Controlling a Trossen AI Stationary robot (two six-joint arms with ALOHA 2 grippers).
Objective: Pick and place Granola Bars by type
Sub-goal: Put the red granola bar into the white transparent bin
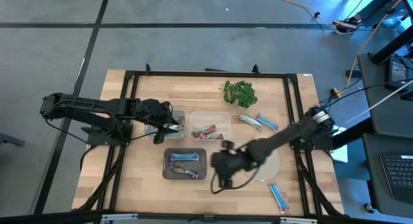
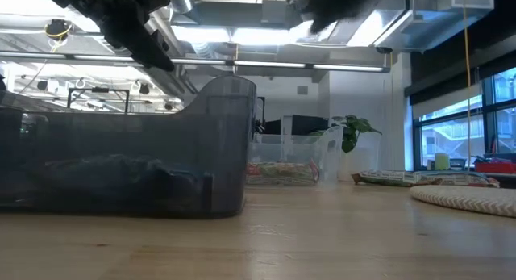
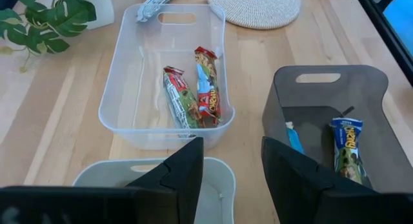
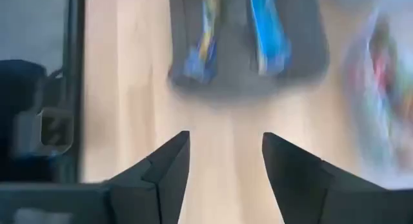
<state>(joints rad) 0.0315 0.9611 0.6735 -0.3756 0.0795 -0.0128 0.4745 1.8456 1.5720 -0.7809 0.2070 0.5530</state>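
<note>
The granola bars lie sorted in part. Two green-and-red bars [image 3: 197,95] are in the clear bin [image 1: 210,124]. Blue bars [image 1: 184,163] lie in the dark grey bin [image 3: 326,101]. A silver-yellow bar [image 1: 248,121] and a blue bar [image 1: 268,123] rest flat on the table at the far right, and another blue bar [image 1: 279,197] lies near the near edge. My left gripper [image 3: 232,166] hangs open and empty over the whitish bin [image 1: 173,119]. My right gripper [image 4: 226,153] is open and empty above bare table, just right of the dark bin [image 4: 245,43].
A green leafy bunch [image 1: 240,93] stands at the far edge. The round woven mat [image 1: 270,164] lies partly under the right arm. The three bins sit close together at mid-table. Bare wood shows along the near edge [image 1: 148,198] and at the left.
</note>
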